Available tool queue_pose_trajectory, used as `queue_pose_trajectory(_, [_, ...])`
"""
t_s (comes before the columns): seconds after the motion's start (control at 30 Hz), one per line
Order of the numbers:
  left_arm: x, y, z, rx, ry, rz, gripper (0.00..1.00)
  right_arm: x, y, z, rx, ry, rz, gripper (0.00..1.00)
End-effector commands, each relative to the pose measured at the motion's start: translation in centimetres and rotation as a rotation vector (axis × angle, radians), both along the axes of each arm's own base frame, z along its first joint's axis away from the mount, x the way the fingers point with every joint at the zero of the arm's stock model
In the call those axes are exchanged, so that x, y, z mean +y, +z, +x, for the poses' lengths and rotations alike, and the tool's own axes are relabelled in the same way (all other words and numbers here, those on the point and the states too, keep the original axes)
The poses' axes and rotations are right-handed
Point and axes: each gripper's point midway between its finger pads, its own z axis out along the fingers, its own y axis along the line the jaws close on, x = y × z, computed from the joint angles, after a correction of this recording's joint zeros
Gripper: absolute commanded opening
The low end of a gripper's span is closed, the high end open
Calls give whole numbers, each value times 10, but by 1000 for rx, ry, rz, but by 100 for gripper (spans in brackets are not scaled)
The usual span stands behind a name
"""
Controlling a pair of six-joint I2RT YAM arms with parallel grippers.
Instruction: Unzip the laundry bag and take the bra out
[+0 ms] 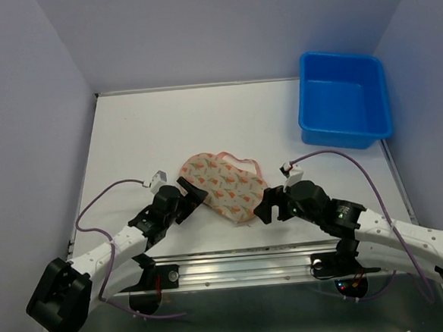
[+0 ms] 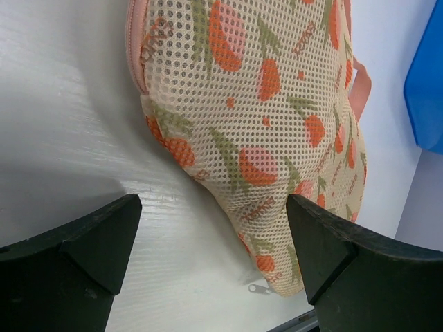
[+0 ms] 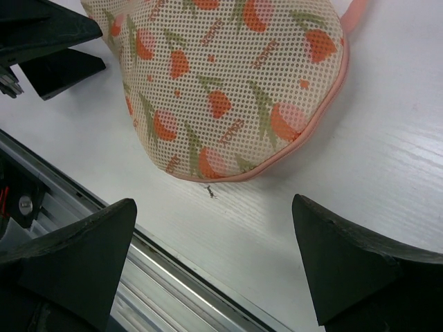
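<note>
– Top external view, from the left: the black two-finger left pincer (image 1: pixel 194 191) stands wide open, holding nothing. It is just beside the left lobe of the flat, two-lobed cream mesh laundry bag (image 1: pixel 224 185) with orange-pink print, which lies in the near middle of the white table (image 1: pixel 165 124).
– And the zip?
– What looks like a small metal zip pull (image 3: pixel 210 191) lies on the table at the bag's near tip, against the pink edging. The black right pincer (image 1: pixel 266 202) is also spread wide and empty, just off the right lobe, with the pull between its fingers in its own wrist view.
– So the plan?
– My judgement: the left pins its lobe flat, then the right comes down, closes on the pull and runs it along the edging. The pull is tiny and lies flat, so too high a grip catches nothing and too low scrapes the table.
– The small black fabric bra?
– Not visible; the bag looks zipped, so presumably it is inside.
– Anything in the way?
– The thin pink strap (image 1: pixel 244 161) loops off the far side, away from the pull. The silver metal rail (image 3: pixel 173 277) runs close by the near tip and may crowd the right arm. The blue plastic tub (image 1: pixel 345 100) sits well apart, far right.
</note>
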Motion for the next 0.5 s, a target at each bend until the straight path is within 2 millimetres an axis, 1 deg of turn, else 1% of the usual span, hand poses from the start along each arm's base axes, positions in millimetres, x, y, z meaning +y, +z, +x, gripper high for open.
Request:
queue_pose_trajectory(0.0, [-3, -7, -3, 7, -10, -12, 97, 2, 8, 6, -22, -30, 40, 100])
queue_pose_trajectory(0.03, [-10, -7, -5, 15, -36, -37, 96, 3, 6, 6, -17, -26, 37, 100])
queue_pose_trajectory(0.07, [-17, -1, 0, -12, -47, -68, 96, 4, 5, 5, -15, -23, 37, 100])
queue_pose_trajectory(0.1, [-23, 0, 0, -11, -58, -81, 96, 4, 4, 5, -13, -19, 38, 100])
queue_pose_trajectory(0.17, [-36, -2, 1, 3, -81, -93, 94, 7, 4, 4, -10, -11, 46, 100])
queue_pose_trajectory(0.2, [-43, 3, 4, -11, -91, -105, 93, 8, 3, 4, -8, -9, 48, 100])
queue_pose_trajectory(0.23, [-50, 2, 7, -6, -98, -98, 92, 9, 4, 4, -11, -4, 57, 100])
queue_pose_trajectory(0.3, [-64, 6, 8, -18, -126, -111, 90, 11, 5, 3, -11, 4, 66, 100])
queue_pose_trajectory(0.33, [-68, 1, 8, -2, -131, -103, 87, 11, 2, 2, -9, 7, 66, 100])
queue_pose_trajectory(0.37, [-74, 5, 10, -10, -132, -118, 84, 11, 1, 2, -9, 13, 65, 100])
queue_pose_trajectory(0.43, [-78, 0, 10, 7, -133, -114, 73, 11, -2, 0, -3, 20, 61, 100])
queue_pose_trajectory(0.47, [-79, 0, 11, 8, -127, -119, 65, 13, -3, -1, -5, 33, 62, 100])
